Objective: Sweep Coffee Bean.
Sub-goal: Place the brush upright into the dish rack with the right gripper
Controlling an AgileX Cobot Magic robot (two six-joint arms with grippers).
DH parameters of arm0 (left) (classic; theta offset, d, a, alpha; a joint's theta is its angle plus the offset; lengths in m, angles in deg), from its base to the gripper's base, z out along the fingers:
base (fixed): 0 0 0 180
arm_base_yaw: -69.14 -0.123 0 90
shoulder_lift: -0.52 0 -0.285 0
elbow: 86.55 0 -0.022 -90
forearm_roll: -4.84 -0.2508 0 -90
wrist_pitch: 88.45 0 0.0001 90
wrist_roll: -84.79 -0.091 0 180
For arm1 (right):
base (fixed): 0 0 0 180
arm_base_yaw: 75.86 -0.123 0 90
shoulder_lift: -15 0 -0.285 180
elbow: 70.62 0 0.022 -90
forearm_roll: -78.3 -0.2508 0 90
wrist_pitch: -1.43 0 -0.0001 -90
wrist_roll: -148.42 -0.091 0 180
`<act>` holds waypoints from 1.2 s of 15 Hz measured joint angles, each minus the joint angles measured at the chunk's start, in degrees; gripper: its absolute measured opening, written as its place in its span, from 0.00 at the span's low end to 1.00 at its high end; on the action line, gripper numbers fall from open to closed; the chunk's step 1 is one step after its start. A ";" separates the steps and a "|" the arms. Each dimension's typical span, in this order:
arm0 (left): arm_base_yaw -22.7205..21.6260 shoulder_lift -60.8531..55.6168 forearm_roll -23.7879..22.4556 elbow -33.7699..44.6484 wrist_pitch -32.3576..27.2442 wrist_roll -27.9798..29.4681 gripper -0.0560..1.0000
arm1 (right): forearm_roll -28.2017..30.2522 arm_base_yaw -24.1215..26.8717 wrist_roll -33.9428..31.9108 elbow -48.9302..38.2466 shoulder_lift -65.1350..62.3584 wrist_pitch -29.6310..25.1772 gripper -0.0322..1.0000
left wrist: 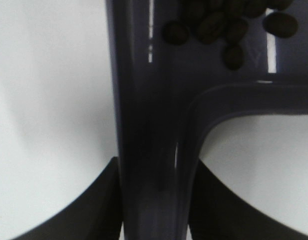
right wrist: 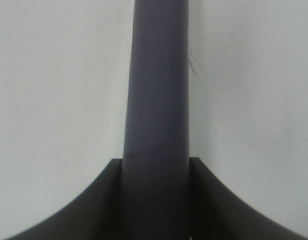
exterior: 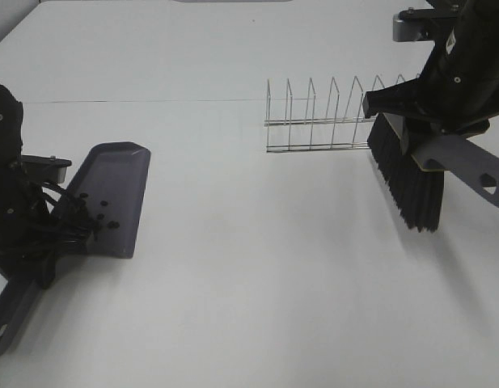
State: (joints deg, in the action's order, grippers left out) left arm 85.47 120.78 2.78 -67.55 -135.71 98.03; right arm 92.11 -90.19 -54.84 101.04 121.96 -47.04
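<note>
Oval coffee bean (left wrist: 279, 24) heap, smooth plastic dustpan (exterior: 116, 182); stiff-bristled brush (exterior: 407, 174).

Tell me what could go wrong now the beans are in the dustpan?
1. The coffee beans lie loose in the dustpan, near the handle that the left gripper clamps. If it tips toward the open lip, they could roll out onto the table.
2. The brush, held by the right gripper, hangs close to the wire rack; a careless swing might knock it.
</note>
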 joint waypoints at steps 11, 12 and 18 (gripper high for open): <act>0.00 0.00 1.32 0.00 0.17 0.06 0.37 | 7.10 0.00 -4.30 10.43 11.92 4.13 0.38; 0.00 0.00 1.32 0.00 0.17 0.06 0.37 | 7.10 0.00 -4.30 11.34 12.38 4.18 0.38; 0.00 0.00 1.32 0.00 0.06 0.06 0.37 | 8.42 0.00 -3.09 22.57 20.34 0.86 0.38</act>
State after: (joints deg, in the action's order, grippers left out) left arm 85.47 120.78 4.10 -67.55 -135.66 98.09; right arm 100.53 -90.19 -57.93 123.61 142.30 -46.18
